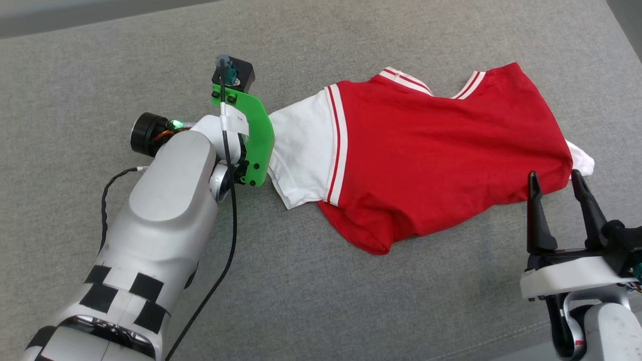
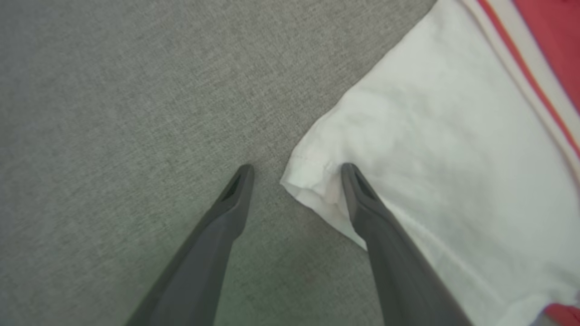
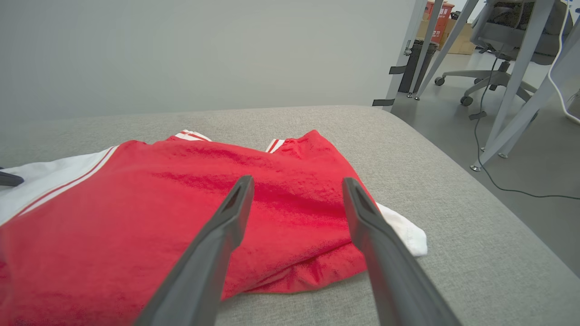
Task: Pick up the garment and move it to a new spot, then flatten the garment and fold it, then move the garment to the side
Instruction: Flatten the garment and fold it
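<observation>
Here is the garment (image 1: 441, 150), lying crumpled across the middle of the grey cushioned surface (image 1: 351, 301). It's plain red side up, with the striped collar trim on its far edge. One white sleeve (image 1: 301, 150) stretches out to the left, and a scrap of the other sleeve (image 1: 582, 160) peeks out from under the red at the right.

Over on the left, the left gripper (image 2: 295, 174) points down at the tip of that left sleeve. Its fingers are spread wide apart and grip nothing. In the left wrist view one finger (image 2: 362, 203) lies across the sleeve's corner hem and the other finger is over bare grey fabric, with the corner sitting between them. Whether that fingertip actually presses the cloth I cannot tell. From the head view, a green bracket (image 1: 253, 130) on the wrist covers those fingers, and a black cable (image 1: 228, 240) trails down along the arm.

On the right, the right gripper (image 1: 554, 175) sits just beside the garment's near right edge, fingers pointing away, also wide apart and empty. Its tips are near the red hem and the tucked sleeve.

Beyond the surface's right edge, the right wrist view shows metal table legs (image 3: 521, 77) and an office chair (image 3: 498, 68).
</observation>
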